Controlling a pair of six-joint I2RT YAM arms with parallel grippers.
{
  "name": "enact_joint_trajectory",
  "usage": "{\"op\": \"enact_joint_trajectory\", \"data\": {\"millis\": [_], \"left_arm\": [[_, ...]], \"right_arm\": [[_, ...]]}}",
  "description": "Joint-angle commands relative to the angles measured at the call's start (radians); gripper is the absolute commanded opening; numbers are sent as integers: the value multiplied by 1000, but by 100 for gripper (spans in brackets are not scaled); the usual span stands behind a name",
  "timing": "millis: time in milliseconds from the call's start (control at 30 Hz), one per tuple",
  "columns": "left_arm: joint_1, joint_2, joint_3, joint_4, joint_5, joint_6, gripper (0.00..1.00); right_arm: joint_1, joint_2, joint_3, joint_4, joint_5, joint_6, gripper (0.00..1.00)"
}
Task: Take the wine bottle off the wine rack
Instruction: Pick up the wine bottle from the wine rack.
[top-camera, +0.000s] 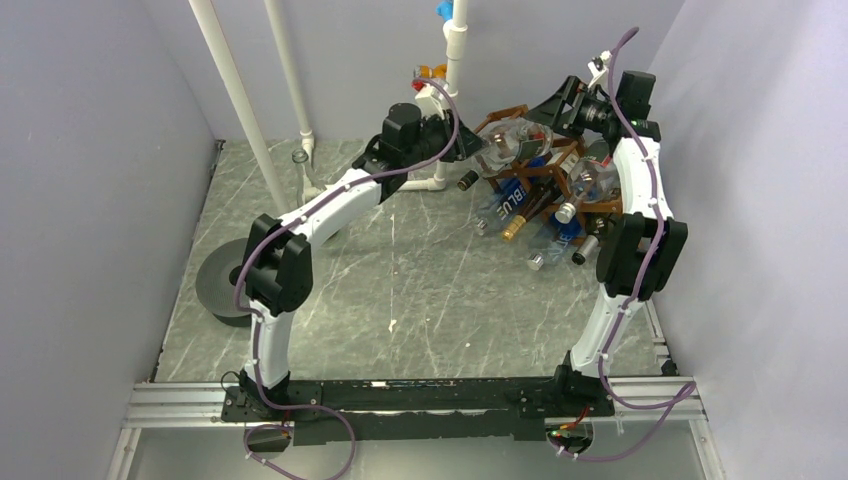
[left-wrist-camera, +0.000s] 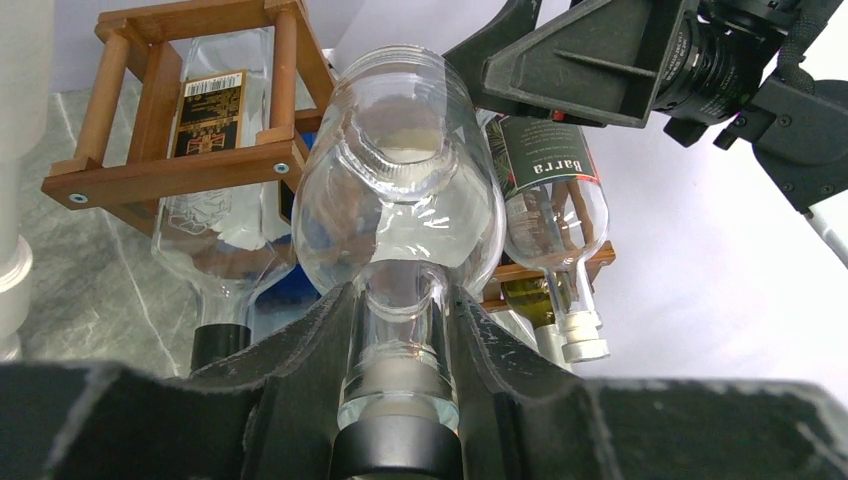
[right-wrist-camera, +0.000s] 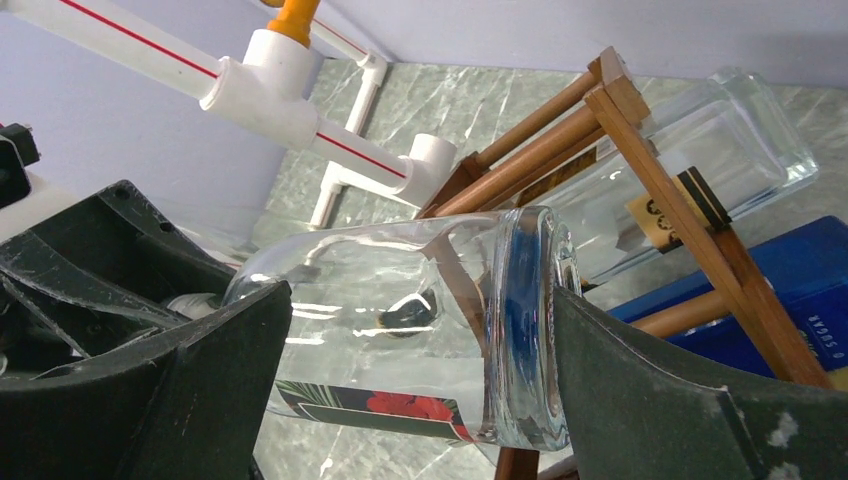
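The brown wooden wine rack (top-camera: 560, 175) stands at the back right with several bottles in it. My left gripper (top-camera: 465, 140) is shut on the neck of a clear wine bottle (top-camera: 503, 143) at the rack's upper left corner. In the left wrist view the fingers (left-wrist-camera: 300, 340) clamp the neck just above the black cap, with the bottle (left-wrist-camera: 400, 200) in front of the rack (left-wrist-camera: 170, 170). My right gripper (top-camera: 545, 115) is open. In its own view its jaws stand wide around the bottle's (right-wrist-camera: 380, 350) body and base, next to the rack's slats (right-wrist-camera: 660, 170).
White PVC pipes (top-camera: 240, 90) rise at the back left and run along the table to the left of the rack. A grey tape roll (top-camera: 222, 285) lies at the left edge. A blue-labelled bottle (top-camera: 515, 195) and a gold-capped bottle (top-camera: 513, 228) stick out of the rack. Walls close in on both sides.
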Motion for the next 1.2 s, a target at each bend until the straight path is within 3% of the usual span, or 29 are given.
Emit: {"op": "enact_joint_trajectory", "data": {"millis": [0,367,700,933,1167], "left_arm": [[-33,-111,13,185,22,3,0],[-33,-197,-76,203,0,12,0],[-33,-299,-183,220,-10,15,0],[-35,-429,-345,207,-22,39,0],[-36,-568,-492,187,-33,45,0]], "right_arm": [[114,-122,-12,60,-237,128,98],[157,-186,-70,114,-227,184,98],[204,-295,-264,391,-214,424,98],[256,-356,-356,406,-165,441,98],[329,-427,-516,533,-133,506,99]]}}
